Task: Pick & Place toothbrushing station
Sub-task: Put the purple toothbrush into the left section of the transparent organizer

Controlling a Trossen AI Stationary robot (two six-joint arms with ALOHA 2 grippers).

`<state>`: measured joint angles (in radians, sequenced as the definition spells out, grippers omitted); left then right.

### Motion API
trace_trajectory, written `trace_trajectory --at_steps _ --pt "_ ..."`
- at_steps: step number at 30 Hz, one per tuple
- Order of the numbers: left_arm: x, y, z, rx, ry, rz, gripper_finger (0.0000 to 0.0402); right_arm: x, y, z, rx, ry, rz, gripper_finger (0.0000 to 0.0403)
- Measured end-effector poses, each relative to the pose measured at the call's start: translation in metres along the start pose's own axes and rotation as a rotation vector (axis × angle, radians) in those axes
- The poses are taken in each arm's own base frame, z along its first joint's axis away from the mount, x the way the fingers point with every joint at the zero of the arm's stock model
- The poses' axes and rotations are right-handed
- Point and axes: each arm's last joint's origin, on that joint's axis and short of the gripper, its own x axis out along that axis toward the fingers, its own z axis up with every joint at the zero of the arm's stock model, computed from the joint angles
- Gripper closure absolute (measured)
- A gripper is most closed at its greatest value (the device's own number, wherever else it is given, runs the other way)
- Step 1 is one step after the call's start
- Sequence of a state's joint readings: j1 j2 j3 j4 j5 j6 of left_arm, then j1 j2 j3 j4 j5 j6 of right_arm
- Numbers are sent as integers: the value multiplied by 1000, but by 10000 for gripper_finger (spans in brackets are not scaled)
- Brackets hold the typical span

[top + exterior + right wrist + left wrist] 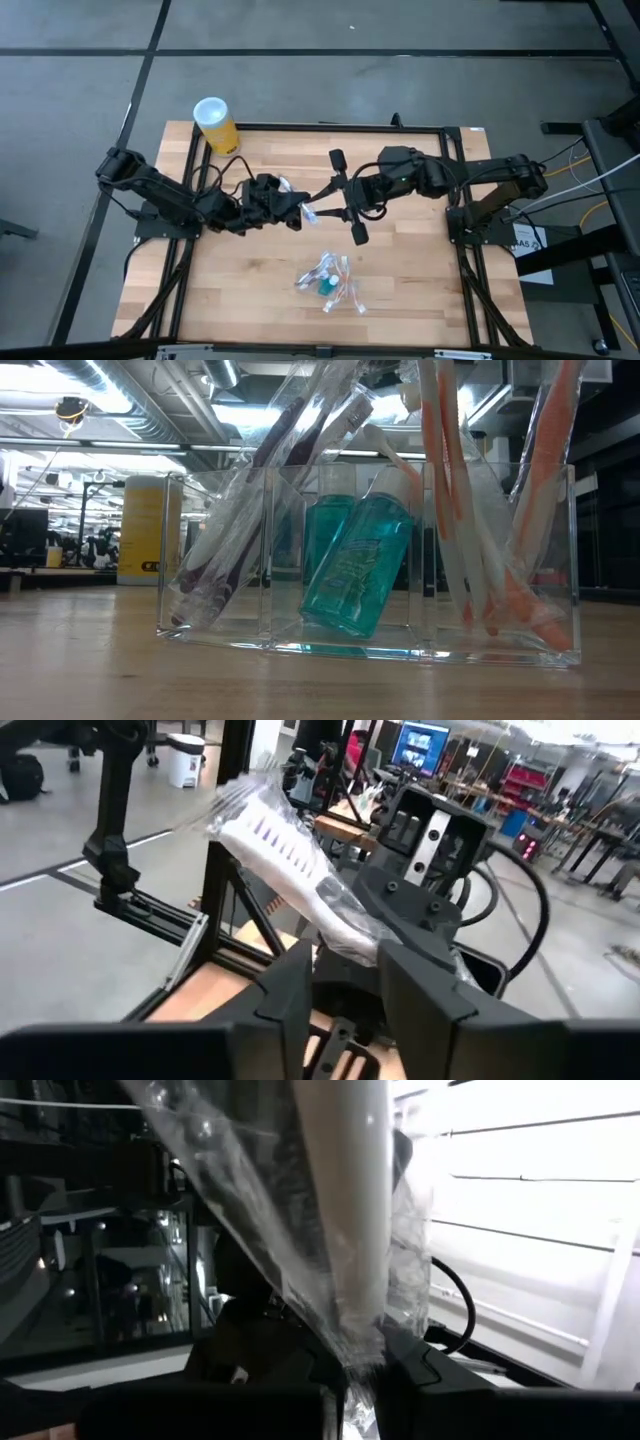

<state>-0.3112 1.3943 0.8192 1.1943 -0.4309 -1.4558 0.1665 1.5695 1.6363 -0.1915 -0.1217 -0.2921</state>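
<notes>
Wrapped toothbrush [340, 1230] between left jaws

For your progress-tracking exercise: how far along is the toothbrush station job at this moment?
Done: the clear holder already has wrapped brushes in its outer compartments and a teal bottle in the middle.
In hand: a wrapped toothbrush held mid-air between the left gripper and right gripper.
Left: placing it in the holder.

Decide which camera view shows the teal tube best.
The low view: the teal tube fills the clear holder's middle compartment, leaning. The high view shows only a small teal speck. Neither wrist view shows it.
</notes>
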Motion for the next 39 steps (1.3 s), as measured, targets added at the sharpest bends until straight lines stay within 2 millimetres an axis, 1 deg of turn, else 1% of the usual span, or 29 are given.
trace_trajectory --at_steps 6,12,16,19,21,23,25,26,29,32,36,39 --pt "1 3 2 -1 0 4 384 0 1 1 41 -11 19 247" --pt "2 5 4 9 -1 15 384 1 1 3 32 -38 13 245" --pt "3 5 6 13 -5 13 384 1 1 3 23 -41 6 253" --pt "4 5 7 14 -6 12 384 1 2 4 2 -47 8 270" --pt "4 5 7 14 -8 12 383 1 3 4 -7 -45 -5 293" --pt "4 5 8 21 -17 13 377 2 4 5 -18 -44 -15 330" --pt "4 5 8 35 -31 15 366 1 4 6 -30 -51 -22 373" --pt "4 5 8 45 -39 17 359 1 4 6 -31 -53 -22 384" --pt "4 6 10 110 -46 20 333 1 3 8 7 -76 -31 386" --pt "6 6 15 180 -59 20 298 0 4 10 23 -85 -29 390" --pt "9 8 24 268 -75 26 247 -2 7 13 25 -91 -46 390" --pt "12 9 32 296 -103 36 214 -3 10 19 -6 -129 -78 391"
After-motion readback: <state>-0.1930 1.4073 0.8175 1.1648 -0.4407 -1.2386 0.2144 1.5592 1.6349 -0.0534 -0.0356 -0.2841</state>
